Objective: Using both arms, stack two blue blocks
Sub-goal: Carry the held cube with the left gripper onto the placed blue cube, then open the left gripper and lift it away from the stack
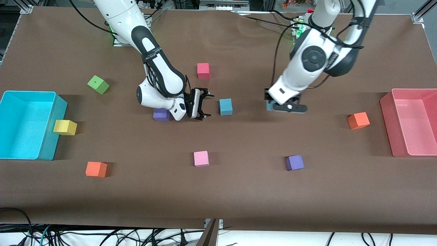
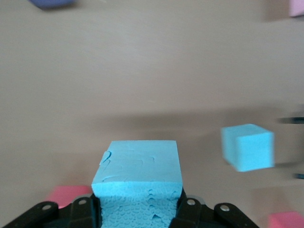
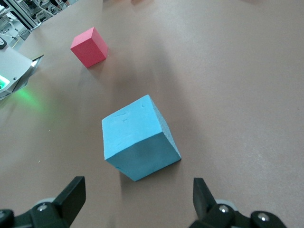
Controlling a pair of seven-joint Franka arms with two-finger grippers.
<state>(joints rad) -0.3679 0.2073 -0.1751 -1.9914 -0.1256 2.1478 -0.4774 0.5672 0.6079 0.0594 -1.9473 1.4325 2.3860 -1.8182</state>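
Between the left claw's (image 2: 137, 209) closed fingers sits one sky-blue foam cube (image 2: 137, 173), high above the brown surface (image 1: 239, 191); its twin (image 1: 225, 106) rests just beside the right claw (image 1: 202, 104), spread wide and empty. Stacking remains undone.

In the front view the left gripper (image 1: 285, 106) covers nearly all of its blue block (image 1: 269, 106); only a sliver shows at nine o'clock of the fingers. The right arm hides part of a purple cube (image 1: 161, 115). In the left wrist view, blurred cubes are cut by the edges: purple (image 2: 52, 3) at eleven o'clock, pink (image 2: 286, 221) at five o'clock.
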